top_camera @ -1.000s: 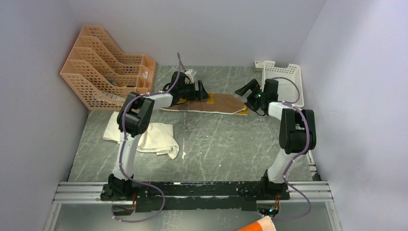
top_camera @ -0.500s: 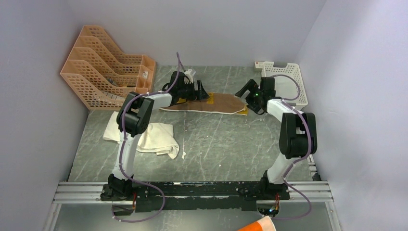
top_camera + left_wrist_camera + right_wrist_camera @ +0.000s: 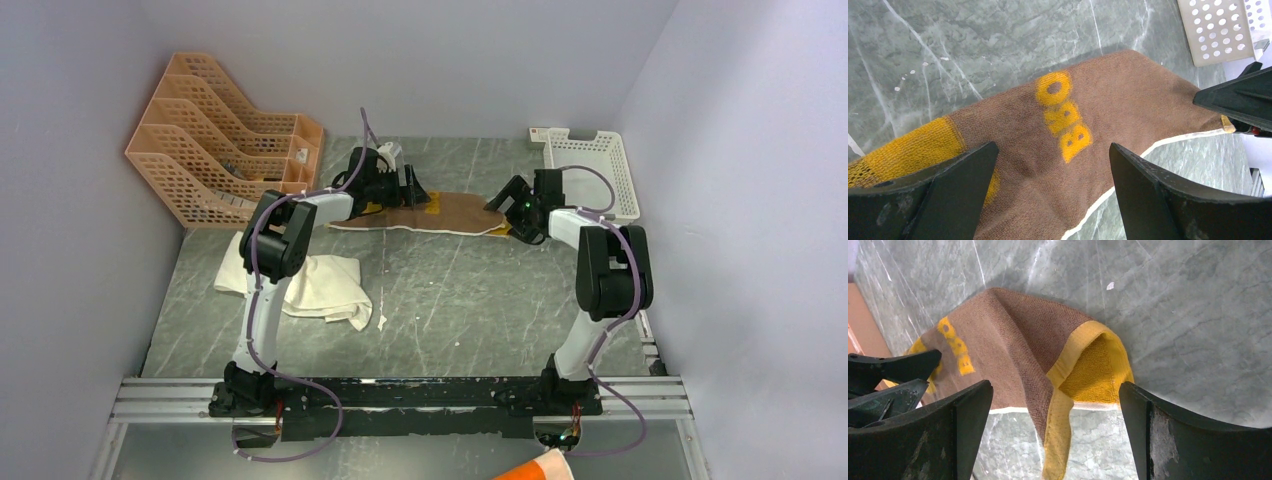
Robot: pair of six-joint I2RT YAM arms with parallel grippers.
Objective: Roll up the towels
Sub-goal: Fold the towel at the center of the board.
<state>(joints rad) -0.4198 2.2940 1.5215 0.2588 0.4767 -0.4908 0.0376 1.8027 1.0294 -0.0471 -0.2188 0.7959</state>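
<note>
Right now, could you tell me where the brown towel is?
In the top view, the brown towel lies at the far middle of the table, between the left gripper and the right gripper, left of the white basket.

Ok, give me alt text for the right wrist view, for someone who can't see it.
A brown terry towel with yellow trim lies on the grey marbled table, one corner folded over. The right tool stands open astride that corner; the left tool shows at the towel's far end.
</note>
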